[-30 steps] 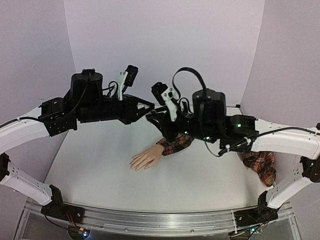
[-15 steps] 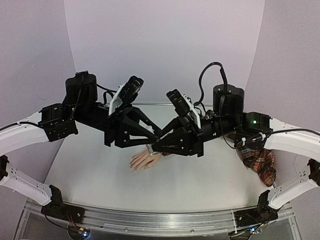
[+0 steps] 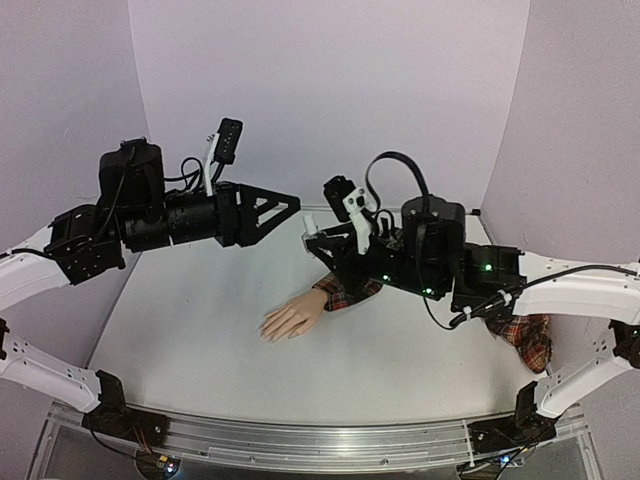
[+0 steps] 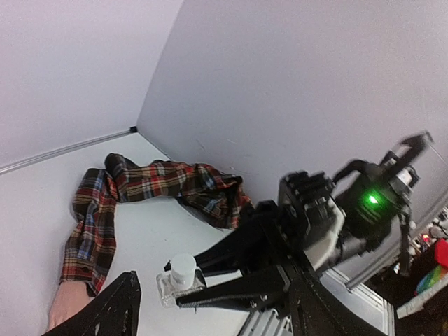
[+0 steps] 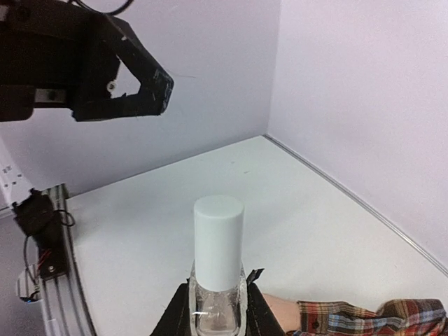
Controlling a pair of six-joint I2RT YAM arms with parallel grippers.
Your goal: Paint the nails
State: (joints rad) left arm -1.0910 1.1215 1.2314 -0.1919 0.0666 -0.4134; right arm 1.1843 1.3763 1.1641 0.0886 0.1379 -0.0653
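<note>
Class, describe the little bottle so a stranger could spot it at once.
Find the right arm over the white table. Its hand grips a small bottle, upright. Unlike the plaid sleeve and mannequin hand nearby, it is clear with a white cap.

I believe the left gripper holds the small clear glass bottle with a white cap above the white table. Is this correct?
No: it is the right gripper that holds the small clear glass bottle with a white cap above the white table. The right wrist view shows this.
</note>
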